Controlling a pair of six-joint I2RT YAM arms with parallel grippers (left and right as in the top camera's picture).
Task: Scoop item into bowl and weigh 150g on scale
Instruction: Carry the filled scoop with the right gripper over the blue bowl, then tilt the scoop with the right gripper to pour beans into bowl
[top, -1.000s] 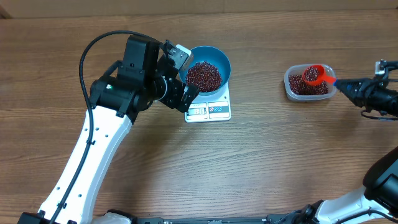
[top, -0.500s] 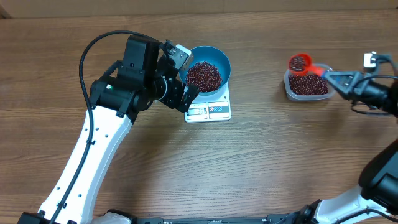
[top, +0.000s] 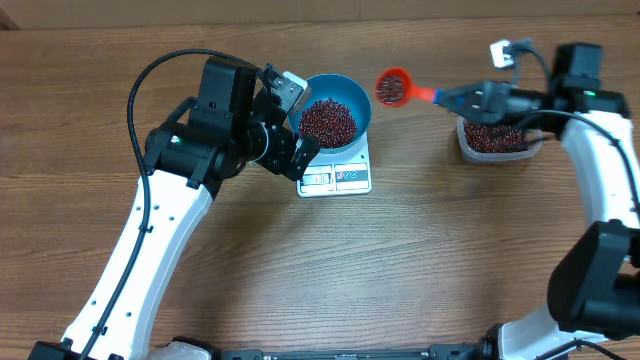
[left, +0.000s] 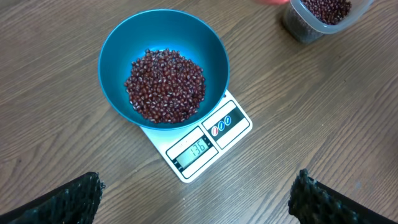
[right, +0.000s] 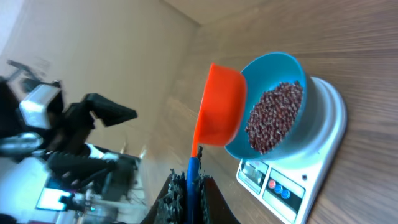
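Holding its post on the near side, the left gripper (top: 297, 120) has not budged over the last second. Its jaws stand wide apart with nothing between them, just beside the scale (left: 205, 140), and its camera looks straight down at the readout. That display shows 136, so by my reckoning the bowl is short of the target and a careful top-up is what is called for.

On the scale sits the blue bowl (left: 211, 56) with its heap of beans (left: 165, 87), which looks the same as a second ago; nothing new has landed yet.

Now the real change. The red scoop (top: 392, 86) was down in the clear tub (top: 495, 152) a second ago and lifting off its left edge half a second ago. It has now swung across the table (top: 400, 250) and hangs in the air just right of the bowl's rim, dark beans showing in its cup. The right gripper (top: 462, 98) is clamped tight on the scoop's handle, its arm reaching over the tub, which is still partly filled with beans.

So a loaded scoop has arrived, but the pour has not begun. The risk I see is tipping in too much and overshooting.
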